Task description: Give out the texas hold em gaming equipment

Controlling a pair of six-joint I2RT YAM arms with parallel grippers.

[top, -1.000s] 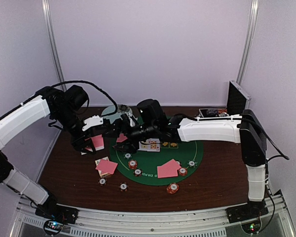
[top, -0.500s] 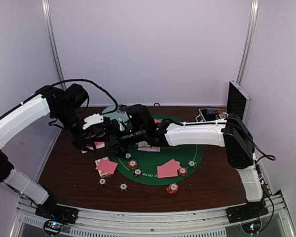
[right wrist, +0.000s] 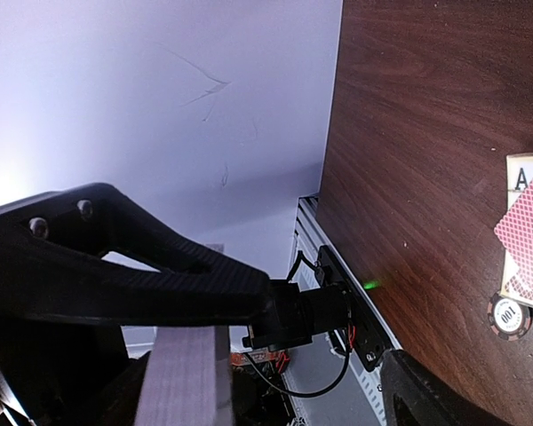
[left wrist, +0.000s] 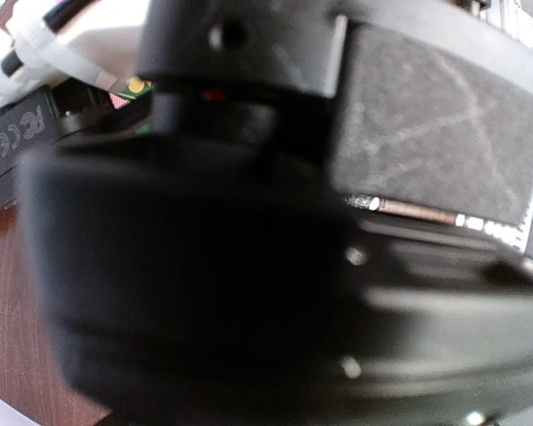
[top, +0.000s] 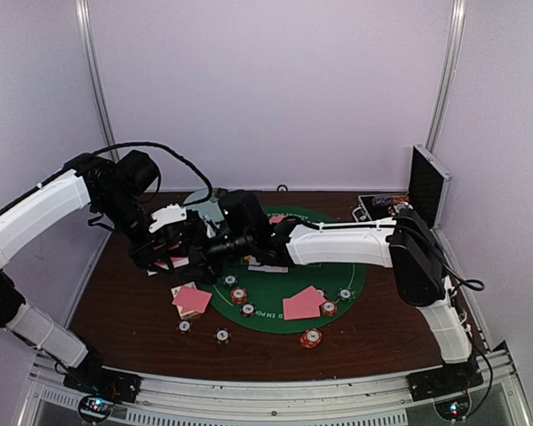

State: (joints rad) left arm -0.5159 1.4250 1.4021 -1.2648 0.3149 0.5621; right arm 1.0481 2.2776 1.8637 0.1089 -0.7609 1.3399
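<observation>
My left gripper (top: pixel 166 248) hovers over the table's left side, and a sliver of the pink-backed cards (top: pixel 161 264) shows in its grip. Its wrist view is filled by the black body of the right arm (left wrist: pixel 249 266). My right gripper (top: pixel 202 249) reaches across and sits right against the left one. In the right wrist view its jaws stand wide apart (right wrist: pixel 275 355), and a blurred mauve strip (right wrist: pixel 185 382) lies beside one finger (right wrist: pixel 115 266). More pink cards lie on the wood (top: pixel 193 299) (right wrist: pixel 529 235) and on the green mat (top: pixel 302 304). Striped chips (top: pixel 239 295) (right wrist: pixel 510 316) are scattered along the mat's front.
Face-up cards (top: pixel 271 264) lie on the round green mat (top: pixel 351 266). A pale blue-green plate (top: pixel 202 202) sits behind the grippers. The metal case (top: pixel 425 182) stands open at the back right. The table's near rail with a green light (right wrist: pixel 369 286) runs along the edge.
My right arm has stretched further left until its gripper meets the left gripper. The left arm has hardly moved.
</observation>
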